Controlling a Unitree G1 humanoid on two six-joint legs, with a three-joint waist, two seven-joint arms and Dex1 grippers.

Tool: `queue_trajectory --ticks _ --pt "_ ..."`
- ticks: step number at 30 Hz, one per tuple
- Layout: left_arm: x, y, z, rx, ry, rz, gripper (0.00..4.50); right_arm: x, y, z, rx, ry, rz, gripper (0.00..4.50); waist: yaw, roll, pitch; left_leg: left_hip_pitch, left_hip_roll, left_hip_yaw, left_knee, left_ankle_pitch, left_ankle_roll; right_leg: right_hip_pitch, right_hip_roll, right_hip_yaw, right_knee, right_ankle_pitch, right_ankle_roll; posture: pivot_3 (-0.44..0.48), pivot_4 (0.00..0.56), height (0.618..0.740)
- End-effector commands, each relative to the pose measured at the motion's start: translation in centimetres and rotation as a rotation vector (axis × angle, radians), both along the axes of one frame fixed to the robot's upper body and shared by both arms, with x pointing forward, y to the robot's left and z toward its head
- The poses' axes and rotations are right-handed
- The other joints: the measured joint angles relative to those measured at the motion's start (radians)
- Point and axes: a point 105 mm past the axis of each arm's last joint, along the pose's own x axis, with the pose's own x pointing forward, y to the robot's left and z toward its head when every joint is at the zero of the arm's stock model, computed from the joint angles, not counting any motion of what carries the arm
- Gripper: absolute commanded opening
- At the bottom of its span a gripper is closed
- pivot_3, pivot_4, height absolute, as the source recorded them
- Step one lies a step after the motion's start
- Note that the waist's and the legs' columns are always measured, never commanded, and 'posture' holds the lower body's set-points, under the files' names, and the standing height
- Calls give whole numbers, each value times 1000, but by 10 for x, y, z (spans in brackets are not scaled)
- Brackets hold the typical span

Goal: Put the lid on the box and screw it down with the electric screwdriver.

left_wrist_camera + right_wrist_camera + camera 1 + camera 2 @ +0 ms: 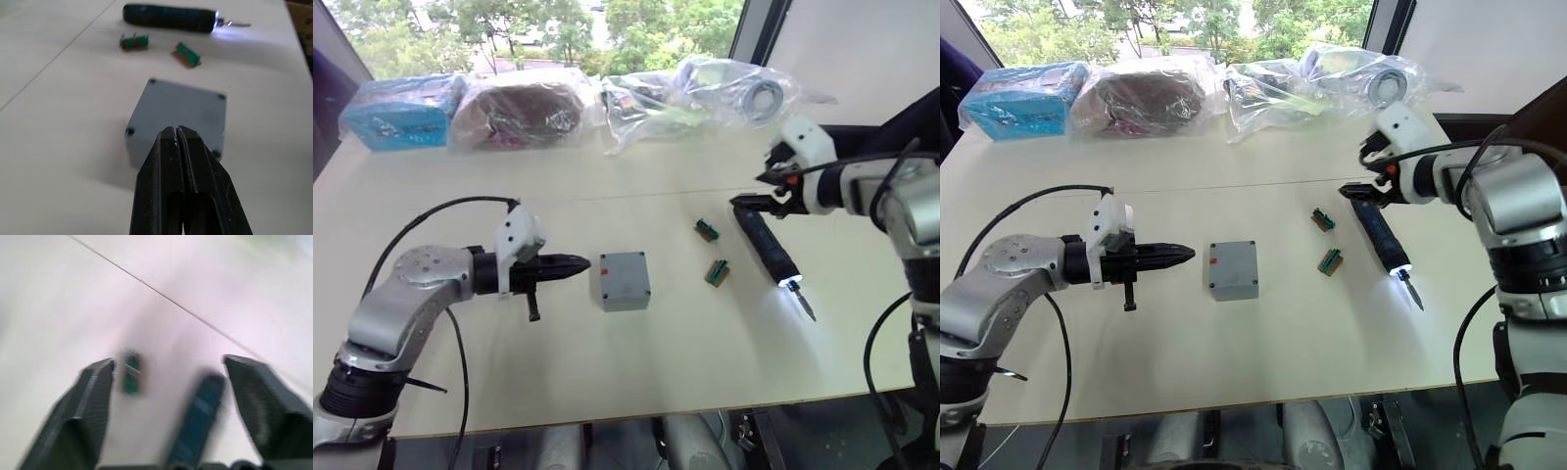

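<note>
Along the far edge of the table [636,382] we see, at the left, a blue box [399,111] wrapped in clear film, then a plastic bag [524,106] holding something dark reddish-brown, then more clear bags [705,93], one with a round grey part [765,98] inside; what else they hold we cannot make out. Nearer us, our left gripper [579,265] reaches in from the left with its fingers pressed together, empty, its tip just beside the left side of the box [625,281] but apart from it. The box sits near the middle of the table with the lid [183,106] already on top, closing it, so its inside is hidden; small dark screw holes show at the lid's corners and a small red mark faces our left gripper's side. Right of the box lie two small green-brown pieces [711,251], apart from each other. Further right the electric screwdriver [765,244] lies flat on the table, its tip light glowing and the bit pointing toward the near edge. Our right gripper [773,188] hovers at the tool's far end with its fingers spread wide apart, holding nothing.
</note>
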Motion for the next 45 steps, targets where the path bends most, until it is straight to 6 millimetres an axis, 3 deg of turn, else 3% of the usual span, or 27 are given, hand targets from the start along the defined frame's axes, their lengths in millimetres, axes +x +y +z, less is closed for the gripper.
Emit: queue_trajectory --ticks 1,5,6,7,9,16,28,34,40,45 --pt "2 1 -8 24 -16 -4 0 -13 24 -1 42 -57 79 2175 3 0 0 0 0 0 0 0 0 0 0 0 0 0 0 0 150 740" --pt "6 -2 -18 17 -1 0 0 -23 40 -26 58 -32 113 466 19 0 0 0 0 1 2 0 0 1 0 0 0 1 -1 0 150 740" --pt "8 -4 -21 18 3 -1 0 -26 44 -37 45 -24 124 108 20 0 0 0 0 1 3 0 0 1 0 0 0 1 -2 0 150 740" --pt "9 -6 -26 23 5 -4 0 -30 50 -50 29 -13 140 24 22 0 0 0 0 1 4 0 0 1 0 0 0 1 -2 0 150 740" --pt "12 -11 -34 28 12 -8 0 -41 63 -69 16 16 192 24 24 -1 -1 1 0 1 4 0 0 3 0 0 0 2 -2 0 150 740" --pt "26 -26 -46 35 -3 -16 0 -54 84 -89 39 74 245 24 20 -1 -1 2 1 0 7 1 -1 3 1 0 3 3 -5 0 150 740" --pt "61 -52 -43 22 -78 -23 0 -76 101 -93 75 169 317 24 20 -2 -1 3 2 -1 17 1 -1 4 5 0 14 4 -6 0 150 740" --pt "72 -51 -43 33 -101 -5 0 -75 87 -87 22 138 277 24 19 -2 -1 3 3 -2 17 1 -1 4 6 0 14 4 -6 0 150 740" --pt "67 -28 -47 89 -95 3 0 -62 65 -75 -12 89 209 24 18 -2 -1 3 3 -2 17 1 -1 4 6 1 15 4 -6 0 150 740" --pt "34 -6 -49 136 -31 -61 0 -33 52 -66 4 27 148 24 12 -2 -1 3 5 -1 17 1 -1 3 7 1 15 4 -6 0 150 740"
